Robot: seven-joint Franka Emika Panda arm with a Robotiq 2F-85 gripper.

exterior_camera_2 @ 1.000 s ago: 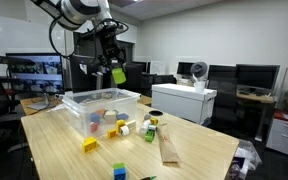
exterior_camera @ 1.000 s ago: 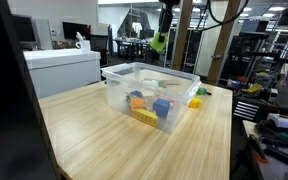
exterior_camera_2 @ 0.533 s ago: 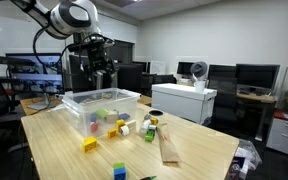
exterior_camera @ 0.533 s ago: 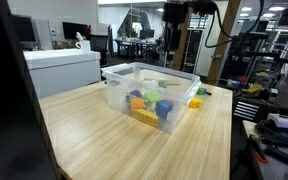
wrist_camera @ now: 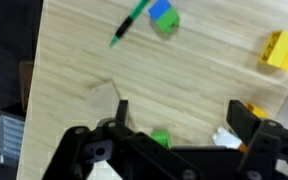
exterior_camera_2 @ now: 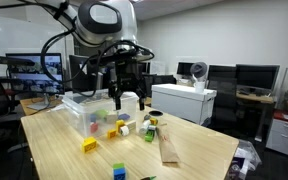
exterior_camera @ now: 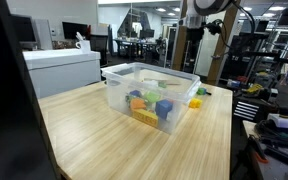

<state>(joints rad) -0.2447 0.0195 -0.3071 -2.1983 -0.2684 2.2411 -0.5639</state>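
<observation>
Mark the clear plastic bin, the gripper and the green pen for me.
clear plastic bin (exterior_camera: 116,88): exterior view, on its near side wall.
gripper (exterior_camera_2: 127,100): exterior view, midway between its open fingertips.
green pen (wrist_camera: 131,23): wrist view, middle of its barrel.

We dropped the green block (exterior_camera: 165,106) into the bin (exterior_camera: 119,92); our jaws have spread wide, empty, and swung out over the tabletop (exterior_camera: 84,130) beside it.

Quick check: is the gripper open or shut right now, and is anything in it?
Gripper: open, jaws wide apart, holding nothing.
</observation>
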